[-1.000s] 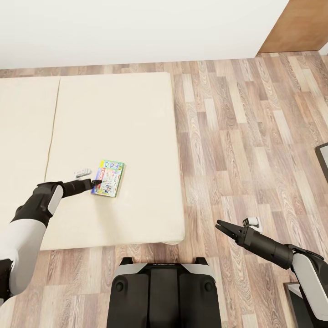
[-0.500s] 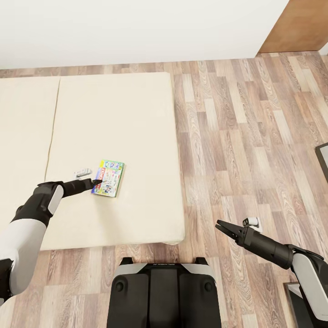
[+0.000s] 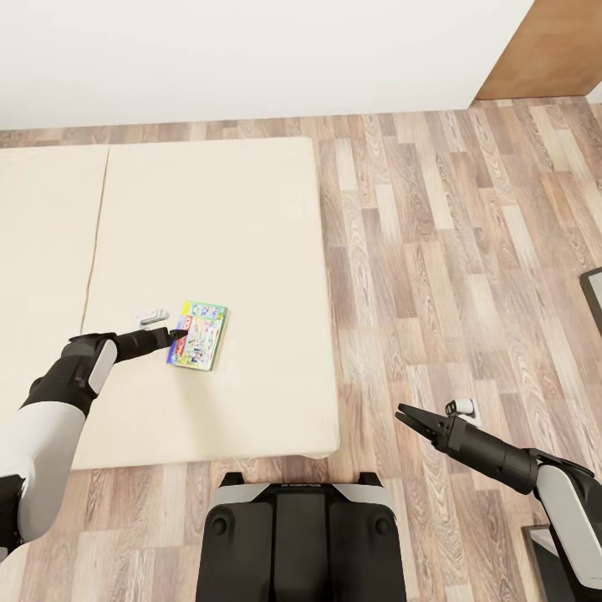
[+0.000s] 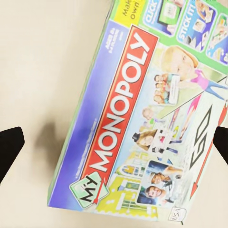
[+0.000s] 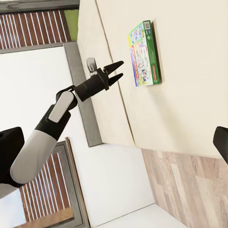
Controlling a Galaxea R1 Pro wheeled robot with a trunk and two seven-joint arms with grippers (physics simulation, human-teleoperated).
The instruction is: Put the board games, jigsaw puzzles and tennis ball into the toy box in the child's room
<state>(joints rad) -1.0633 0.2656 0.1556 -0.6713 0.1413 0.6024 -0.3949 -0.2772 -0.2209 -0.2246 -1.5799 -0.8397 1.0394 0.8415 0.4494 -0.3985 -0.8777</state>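
One board game [image 3: 199, 334], a flat My Monopoly box with a red band, lies on the beige bed [image 3: 234, 217] near its front. My left gripper [image 3: 178, 334] hovers open at the box's left edge. In the left wrist view the board game [image 4: 142, 118] shows between the two spread dark fingertips [image 4: 9, 147]. The right wrist view shows the same board game [image 5: 145, 54] with the left gripper [image 5: 115, 72] open just beside it, nothing held. My right gripper [image 3: 405, 415] is open over the wooden floor, right of the bed, and empty.
Wood plank floor [image 3: 435, 251] runs right of the bed up to a white wall [image 3: 251, 50]. A brown panel [image 3: 543, 50] stands at the far right corner. A dark object [image 3: 594, 293] juts in at the right edge. My base [image 3: 301, 535] stands at the bed's front edge.
The whole head picture has shifted slightly, so the bed and the box sit a little lower in it. Both arms hold the same pose and both grippers stay open.
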